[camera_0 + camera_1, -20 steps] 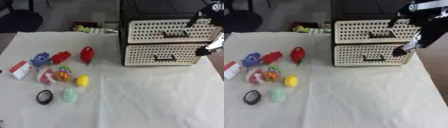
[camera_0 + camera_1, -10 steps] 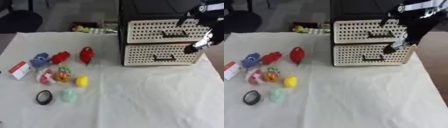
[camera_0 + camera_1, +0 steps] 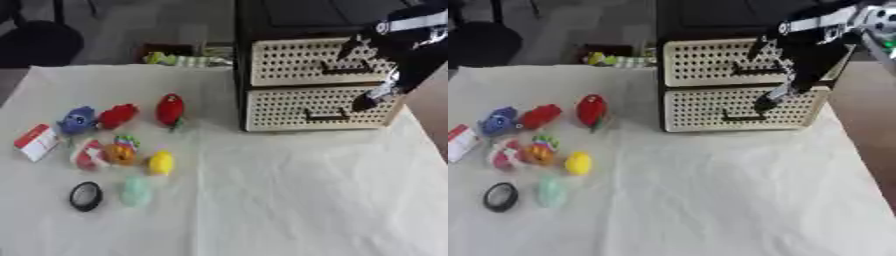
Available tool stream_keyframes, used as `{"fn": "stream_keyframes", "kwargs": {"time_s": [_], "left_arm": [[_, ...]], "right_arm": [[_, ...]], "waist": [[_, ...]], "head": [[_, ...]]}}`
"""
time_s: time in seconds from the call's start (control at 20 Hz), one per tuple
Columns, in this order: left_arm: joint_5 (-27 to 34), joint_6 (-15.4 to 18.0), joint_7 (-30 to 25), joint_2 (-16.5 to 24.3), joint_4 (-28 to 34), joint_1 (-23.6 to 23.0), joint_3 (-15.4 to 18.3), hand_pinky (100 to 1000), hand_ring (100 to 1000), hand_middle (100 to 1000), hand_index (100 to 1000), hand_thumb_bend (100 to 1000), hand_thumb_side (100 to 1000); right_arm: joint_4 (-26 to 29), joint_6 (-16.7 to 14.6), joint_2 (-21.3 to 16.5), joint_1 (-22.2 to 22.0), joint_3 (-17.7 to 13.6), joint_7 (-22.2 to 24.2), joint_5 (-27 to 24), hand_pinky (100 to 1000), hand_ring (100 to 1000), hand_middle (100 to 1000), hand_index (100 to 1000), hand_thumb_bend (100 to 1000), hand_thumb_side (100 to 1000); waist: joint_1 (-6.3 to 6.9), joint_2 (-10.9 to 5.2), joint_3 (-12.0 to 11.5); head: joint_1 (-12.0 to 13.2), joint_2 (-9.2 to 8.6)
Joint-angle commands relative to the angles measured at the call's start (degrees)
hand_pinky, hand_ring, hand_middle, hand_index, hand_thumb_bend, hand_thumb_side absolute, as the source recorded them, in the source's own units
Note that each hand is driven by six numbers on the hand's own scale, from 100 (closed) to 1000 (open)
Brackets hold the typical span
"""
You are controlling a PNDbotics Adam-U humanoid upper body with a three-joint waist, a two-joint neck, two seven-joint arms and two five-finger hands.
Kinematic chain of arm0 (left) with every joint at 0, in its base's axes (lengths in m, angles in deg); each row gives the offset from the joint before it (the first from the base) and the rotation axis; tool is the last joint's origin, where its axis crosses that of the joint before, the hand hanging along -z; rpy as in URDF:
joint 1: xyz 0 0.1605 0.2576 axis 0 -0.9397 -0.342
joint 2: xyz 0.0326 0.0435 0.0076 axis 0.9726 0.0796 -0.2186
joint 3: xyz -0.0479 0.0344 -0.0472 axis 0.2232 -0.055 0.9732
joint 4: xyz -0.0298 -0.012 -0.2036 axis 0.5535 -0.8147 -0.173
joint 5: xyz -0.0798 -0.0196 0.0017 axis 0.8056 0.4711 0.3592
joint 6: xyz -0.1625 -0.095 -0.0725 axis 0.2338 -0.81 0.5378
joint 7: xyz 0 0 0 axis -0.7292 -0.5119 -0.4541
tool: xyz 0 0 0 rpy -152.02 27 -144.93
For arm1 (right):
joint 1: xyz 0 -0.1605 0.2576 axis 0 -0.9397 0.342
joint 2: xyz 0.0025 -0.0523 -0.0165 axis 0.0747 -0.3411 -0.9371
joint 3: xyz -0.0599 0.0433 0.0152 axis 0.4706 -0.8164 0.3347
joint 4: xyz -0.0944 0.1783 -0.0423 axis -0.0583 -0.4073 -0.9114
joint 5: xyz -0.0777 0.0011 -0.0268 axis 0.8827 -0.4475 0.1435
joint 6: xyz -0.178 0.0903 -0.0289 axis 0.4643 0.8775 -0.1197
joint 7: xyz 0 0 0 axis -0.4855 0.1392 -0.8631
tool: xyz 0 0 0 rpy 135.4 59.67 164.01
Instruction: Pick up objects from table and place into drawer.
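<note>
The right hand (image 3: 785, 75) has moved leftward across the front of the drawer unit (image 3: 710, 107) over the last second and now hangs before the upper drawer (image 3: 710, 62), close to its dark handle (image 3: 741, 71). One finger reaches down toward the lower drawer (image 3: 702, 110), ending near the right end of that drawer's handle (image 3: 741, 118). Whether the fingers touch either handle cannot be told. The fingers appear extended and hold nothing.

Both drawers remain closed. The shift indicates that the current step is opening a drawer; no item can be stowed until that is done.

The items to be stowed lie untouched on the white cloth (image 3: 289, 200), well apart from the unit, at the left:
- a red toy (image 3: 169, 108), nearest the drawers;
- a second red toy (image 3: 117, 115) and a blue toy (image 3: 77, 120);
- a red and white card (image 3: 36, 142);
- a yellow toy (image 3: 160, 162) and a multicoloured toy (image 3: 121, 151);
- a pale green item (image 3: 136, 190) and a dark round item (image 3: 86, 195).

The left hand is not visible.
</note>
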State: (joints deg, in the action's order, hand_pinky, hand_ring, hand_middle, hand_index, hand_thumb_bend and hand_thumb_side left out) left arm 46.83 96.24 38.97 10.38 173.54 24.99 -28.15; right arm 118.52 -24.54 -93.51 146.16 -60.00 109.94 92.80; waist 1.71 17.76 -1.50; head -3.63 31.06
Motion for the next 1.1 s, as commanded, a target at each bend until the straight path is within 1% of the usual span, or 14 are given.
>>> {"fn": "stream_keyframes", "kwargs": {"time_s": [0.05,0.3,0.65,0.75,0.85,1.1], "left_arm": [[0.1,0.1,-0.1,0.5,0.8,0.4,0.0,405,462,508,742,100,926],[0.0,0.0,-0.1,0.3,0.8,0.5,0.0,404,462,508,742,100,927],[0.0,0.0,-0.1,0.2,0.8,0.4,0.0,404,462,508,742,100,927],[-0.1,0.0,-0.2,0.1,0.8,0.4,-0.1,404,461,508,740,100,928],[-0.1,-0.1,-0.3,0.0,0.8,0.4,-0.1,404,461,508,740,100,928],[-0.1,-0.1,-0.3,0.0,0.8,0.4,-0.1,404,461,508,739,100,928]], "right_arm": [[-0.5,0.2,-0.7,1.2,-1.1,0.3,0.7,100,100,100,886,649,372],[-1.5,0.1,-0.4,1.2,-1.2,0.1,1.6,100,100,100,886,648,374],[-2.1,0.0,-0.2,1.2,-1.5,-0.5,2.4,100,100,100,885,647,377],[-1.9,-0.2,-0.4,1.1,-1.1,-0.3,2.9,100,100,100,883,642,382],[-1.5,-0.2,-0.5,0.9,-0.8,0.0,3.6,100,100,100,883,620,407],[-1.1,-0.1,-0.5,0.4,-0.4,0.3,4.5,100,100,100,880,618,406]], "waist": [[0.03,-0.81,-0.1],[0.17,-0.44,-0.2],[0.29,-0.27,-0.1],[0.29,-0.15,0.0],[0.28,-0.07,0.0],[0.27,-0.02,-0.2]], "head": [[-1.1,-1.04],[-1.8,-1.55],[-2.0,-1.80],[-2.0,-1.70],[-2.1,-1.64],[-2.1,-1.66]]}}
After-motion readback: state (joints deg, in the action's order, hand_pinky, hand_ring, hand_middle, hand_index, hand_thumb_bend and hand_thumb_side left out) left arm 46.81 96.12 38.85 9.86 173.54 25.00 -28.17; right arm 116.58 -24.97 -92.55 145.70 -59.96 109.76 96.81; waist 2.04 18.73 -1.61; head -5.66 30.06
